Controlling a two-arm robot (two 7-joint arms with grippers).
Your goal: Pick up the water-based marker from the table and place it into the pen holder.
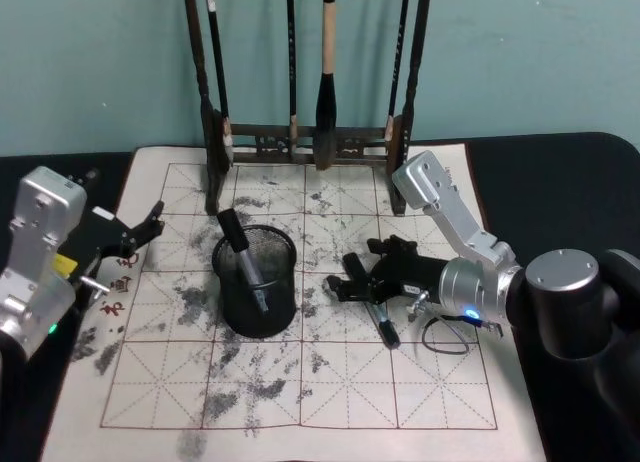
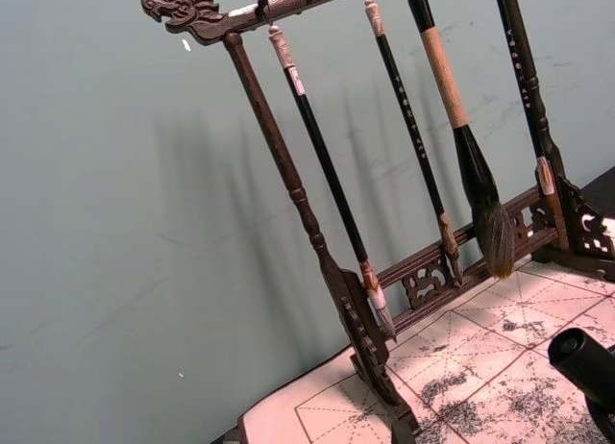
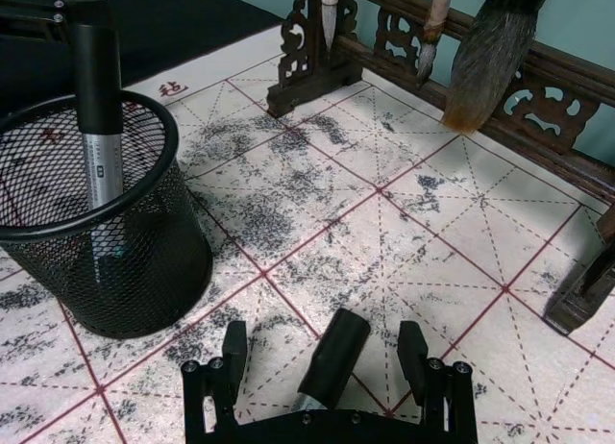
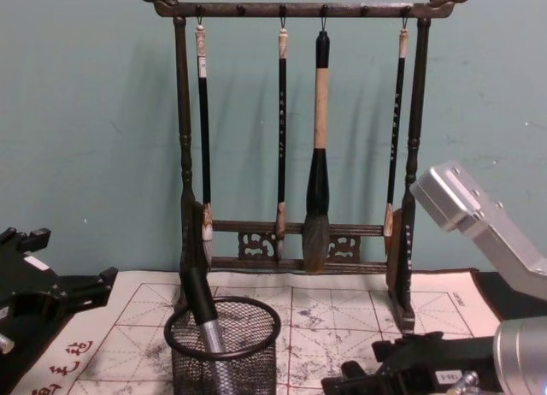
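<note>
Right wrist view shows me the right gripper [image 3: 323, 336] spread wide at lower centre, straddling 1 marker [image 3: 332, 362] that lies on the mat [image 3: 404, 223] lengthwise between its fingers [image 3: 413, 350]. In head view the pen holder [image 1: 258, 307] stands just left of it, and the left gripper [image 1: 138, 234] is parked far left.

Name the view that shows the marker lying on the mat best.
Right wrist view: the marker lies close up between the right gripper's open jaws. Head view shows it small, partly hidden under that gripper.
</note>
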